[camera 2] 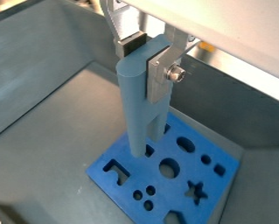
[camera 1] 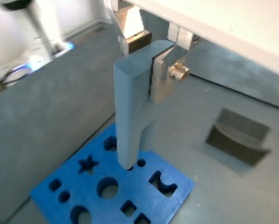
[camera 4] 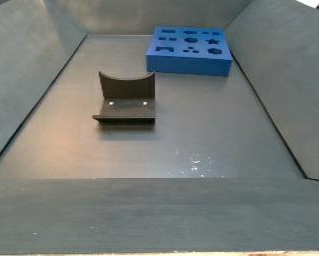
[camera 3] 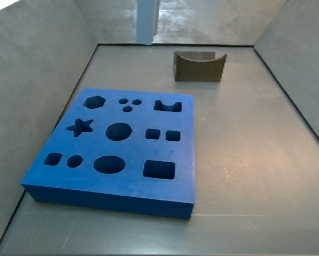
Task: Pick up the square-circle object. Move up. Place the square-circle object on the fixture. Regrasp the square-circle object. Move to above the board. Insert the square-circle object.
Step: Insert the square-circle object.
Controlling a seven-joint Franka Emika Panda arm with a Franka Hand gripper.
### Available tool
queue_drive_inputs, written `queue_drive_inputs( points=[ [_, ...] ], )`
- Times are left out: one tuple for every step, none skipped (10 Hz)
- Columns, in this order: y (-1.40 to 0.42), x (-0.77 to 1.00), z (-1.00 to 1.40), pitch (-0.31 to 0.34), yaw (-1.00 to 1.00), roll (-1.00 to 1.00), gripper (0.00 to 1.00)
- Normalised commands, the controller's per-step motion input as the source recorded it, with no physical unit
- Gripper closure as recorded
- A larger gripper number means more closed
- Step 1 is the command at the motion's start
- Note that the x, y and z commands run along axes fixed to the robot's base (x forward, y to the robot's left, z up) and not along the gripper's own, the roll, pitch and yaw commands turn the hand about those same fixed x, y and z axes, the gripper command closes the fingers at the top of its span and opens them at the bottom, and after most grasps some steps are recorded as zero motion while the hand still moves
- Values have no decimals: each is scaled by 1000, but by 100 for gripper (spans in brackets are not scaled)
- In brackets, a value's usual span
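Gripping: the pincer (camera 1: pixel 151 59) is clamped on the upper end of the square-circle object (camera 1: pixel 132 114), silver fingers (camera 1: pixel 167 68) pressed to its sides in both wrist views.
Peg position: the square-circle object (camera 2: pixel 142 101) hangs upright below the pincer (camera 2: pixel 145 54), its lower end over the board (camera 1: pixel 59 188); whether the tip touches the board cannot be told.
Board: the blue board (camera 3: pixel 62 170) lies flat on the grey floor, its cut-outs showing in both side views, near one wall (camera 4: pixel 189 55).
Fixture: the dark fixture (camera 1: pixel 239 136) stands well apart from the board, beside the peg in a wrist view (camera 3: pixel 199 65) (camera 4: pixel 126 98).
Obstructions: side views show no pincer, and only one shows the peg, its lower part.
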Motion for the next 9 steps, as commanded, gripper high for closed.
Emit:
queue_drive_inputs(
  points=[
    [0, 0, -123, -37, -1000, 0, 100],
    [0, 0, -126, -34, -1000, 0, 100],
    [0, 0, -129, -20, -1000, 0, 100],
    [0, 0, -137, -14, -1000, 0, 100],
    [0, 0, -137, -9, -1000, 0, 100],
    [0, 0, -157, -9, -1000, 0, 100],
    [0, 0, -260, -31, -1000, -11, 100],
    [-11, 0, -377, -111, -1000, -71, 100],
    [-51, -83, -494, -317, -940, -220, 100]
  ],
)
